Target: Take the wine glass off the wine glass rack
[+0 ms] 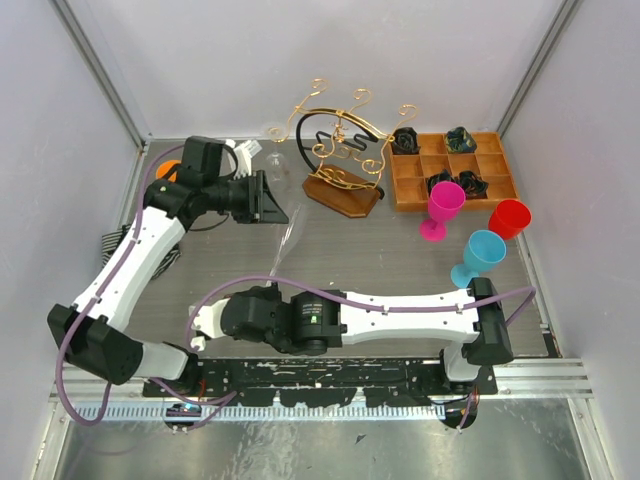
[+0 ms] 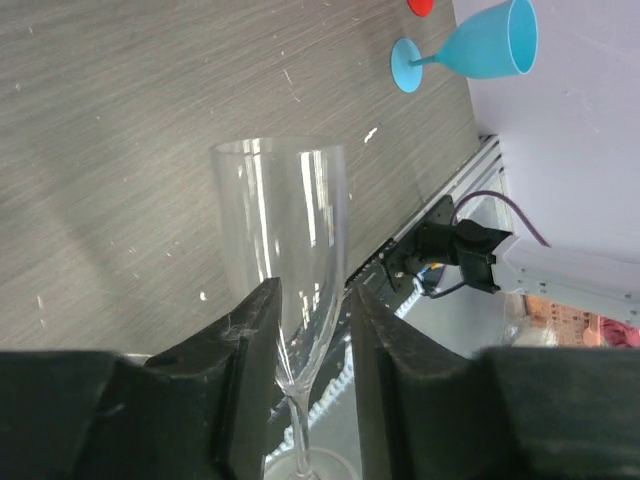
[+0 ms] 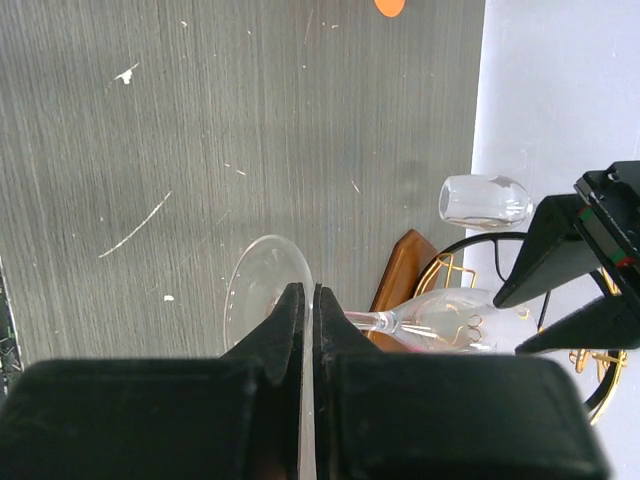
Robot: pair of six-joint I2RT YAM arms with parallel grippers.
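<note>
The clear slender wine glass [image 2: 285, 230] lies tipped sideways above the table, its round foot pinched in my right claw [image 3: 308, 298] and its bowl between the fingers of my left claw [image 2: 312, 290]. The gold curly-wire wine glass rack [image 1: 340, 150], with its brown oval wooden base, stands upright nearby.

No text, label, brand, number or sign could be read in any of the three views. In the right wrist view, the left gripper [image 3: 506, 328] bore a small red and green patch on its body, at the right edge of the picture. It was too small to tell whether it carried any lettering.
</note>
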